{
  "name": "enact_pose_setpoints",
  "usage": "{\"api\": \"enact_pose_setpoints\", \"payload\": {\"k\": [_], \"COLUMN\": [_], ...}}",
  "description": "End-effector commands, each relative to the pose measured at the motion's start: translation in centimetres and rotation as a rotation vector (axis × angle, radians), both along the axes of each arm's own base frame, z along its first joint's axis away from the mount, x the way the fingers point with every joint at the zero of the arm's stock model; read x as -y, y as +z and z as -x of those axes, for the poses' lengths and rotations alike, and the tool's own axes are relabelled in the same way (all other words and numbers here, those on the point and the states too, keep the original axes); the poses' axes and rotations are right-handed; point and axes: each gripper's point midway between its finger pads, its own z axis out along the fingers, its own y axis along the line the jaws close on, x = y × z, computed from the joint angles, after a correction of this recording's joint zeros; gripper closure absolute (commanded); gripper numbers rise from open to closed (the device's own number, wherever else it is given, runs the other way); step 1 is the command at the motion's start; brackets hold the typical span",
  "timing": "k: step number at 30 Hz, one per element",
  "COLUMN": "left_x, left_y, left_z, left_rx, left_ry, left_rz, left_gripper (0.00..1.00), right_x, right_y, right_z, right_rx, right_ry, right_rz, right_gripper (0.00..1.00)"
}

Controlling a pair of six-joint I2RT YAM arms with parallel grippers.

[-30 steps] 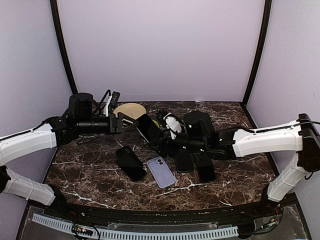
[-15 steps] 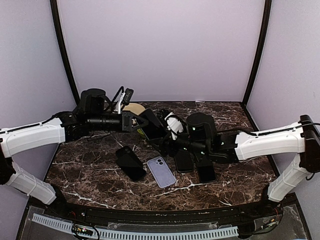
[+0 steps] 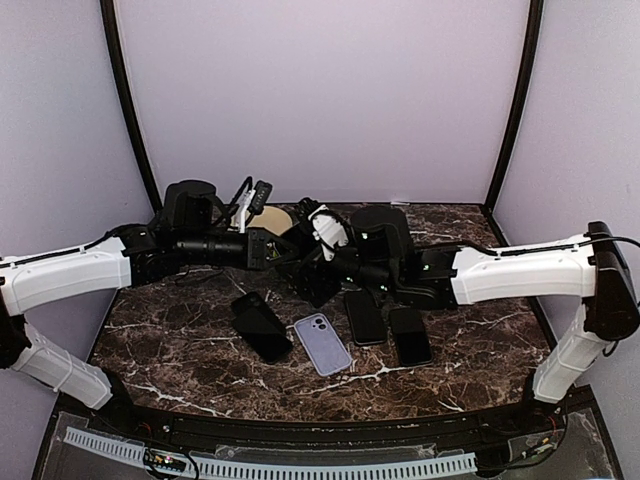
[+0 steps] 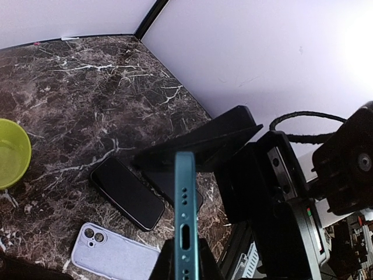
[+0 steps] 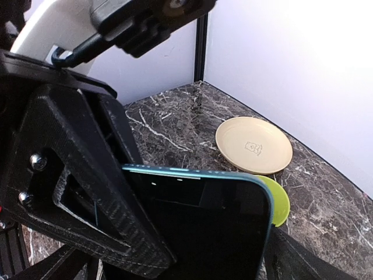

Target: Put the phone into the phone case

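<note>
The phone (image 5: pixel 198 227), gripped on edge
The left gripper (image 3: pixel 285 252) has its jaws clamped on it; the right gripper (image 3: pixel 316 272) has its jaws wide apart either side.

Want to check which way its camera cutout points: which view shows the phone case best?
Top external: the phone case lies whole and unobstructed on the table, cutout at its far-right corner. Left wrist shows only part of it at the bottom edge, lenses visible. Right wrist does not show it.
</note>
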Motion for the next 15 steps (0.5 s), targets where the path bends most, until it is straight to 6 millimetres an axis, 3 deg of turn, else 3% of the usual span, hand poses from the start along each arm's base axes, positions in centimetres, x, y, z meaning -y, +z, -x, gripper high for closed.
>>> {"api": "enact_pose_setpoints", "payload": {"k": [1,8,10,11,13,15], "left_x": [0.2,0.0,-0.1,-0.2,-1.0,-2.9], "left_y": [2.5,2.2,1.5,0.9,-0.7,-2.6], "left_z": [0.1,-0.1,-0.3,-0.3,-0.9,-2.5], "left_rx": [0.079,0.083,0.07,0.06,0.033,0.042], "left_ry": [-0.011,0.003,0.014,0.018,0.064,0.186], "left_rz": [0.03,0.018,-0.006,-0.025,-0.091,-0.205], "left_gripper": [1.0,0.99,0.72,0.5,0.29,0.2], "right_x": [-0.5,-0.3,0.2,0.5,1.3,1.7], "right_y": [0.1,-0.8,-1.4,-1.9,-4.1,-6.9], "right_z": [-0.7,-1.0,-1.0,-1.0,-0.9,-0.5], "right_rx": [-0.001,-0.038,-0.064,-0.082,-0.151,-0.249], "right_ry": [-0.034,-0.057,-0.073,-0.081,-0.107,-0.124], "right_rz": [0.013,0.038,0.049,0.059,0.087,0.113], "right_gripper": [0.05,0.35,0.44,0.45,0.48,0.56]}}
